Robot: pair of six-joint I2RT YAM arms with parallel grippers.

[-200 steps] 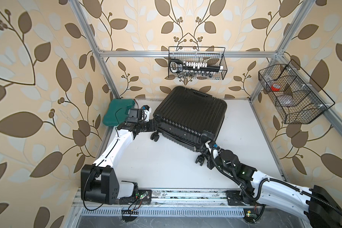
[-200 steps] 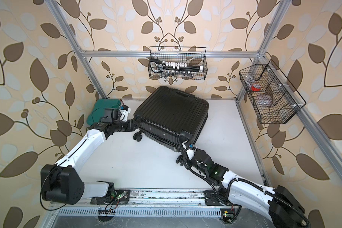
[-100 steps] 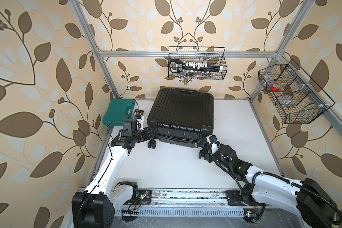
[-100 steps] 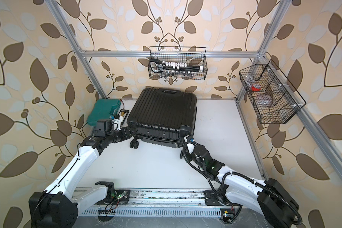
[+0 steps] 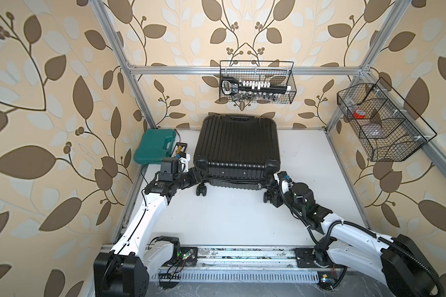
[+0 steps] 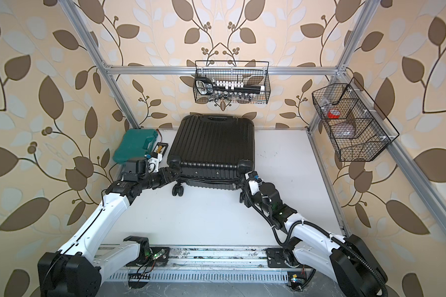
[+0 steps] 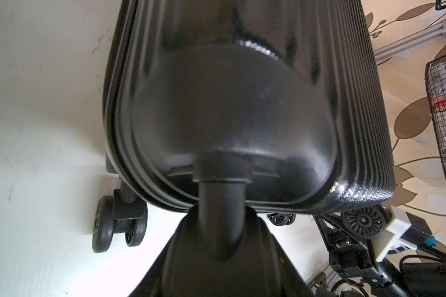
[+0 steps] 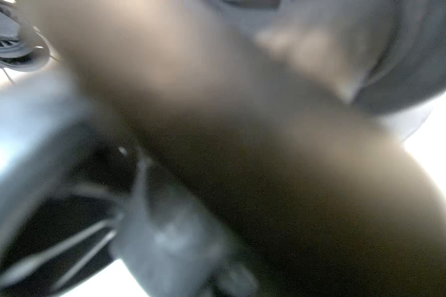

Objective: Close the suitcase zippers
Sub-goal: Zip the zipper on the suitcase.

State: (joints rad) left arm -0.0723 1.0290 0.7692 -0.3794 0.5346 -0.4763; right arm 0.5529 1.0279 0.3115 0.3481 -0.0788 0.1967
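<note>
a second ago the suitcase (image 5: 237,146) lay skewed on the bench (image 5: 229,218) with one wheeled corner swung toward the front. now it sits square to the back wall, ribbed shell up and flat, wheel end facing the front. both arms have swung with it, and more of the teal tool case (image 5: 156,146) shows than before.

the left end effector (image 5: 200,174) is at the near-left corner. in the left wrist view its jaws are clamped on the stem of the upper caster (image 7: 222,205), and the zipper track (image 7: 105,97) runs along the seam beside it. the right end effector (image 5: 269,183) is at the near-right corner by the wheels there, jaws together. what it touches cannot be told, as the right wrist view is all blur.

the suitcase's handle end lies close to the back wall. its left side is near the closed teal case, with a small circuit board (image 5: 179,149) between them. bare bench runs to the right of the suitcase as far as the frame rail, and in front of it between the two arms.

the wire basket on the back wall (image 5: 256,82) holds a black-handled tool, a row of white pieces and small metal parts. the divided wire basket on the right wall (image 5: 381,123) holds a red-and-white roll (image 5: 359,113) in its rear compartment and a pale, unclear item in the middle one.
</note>
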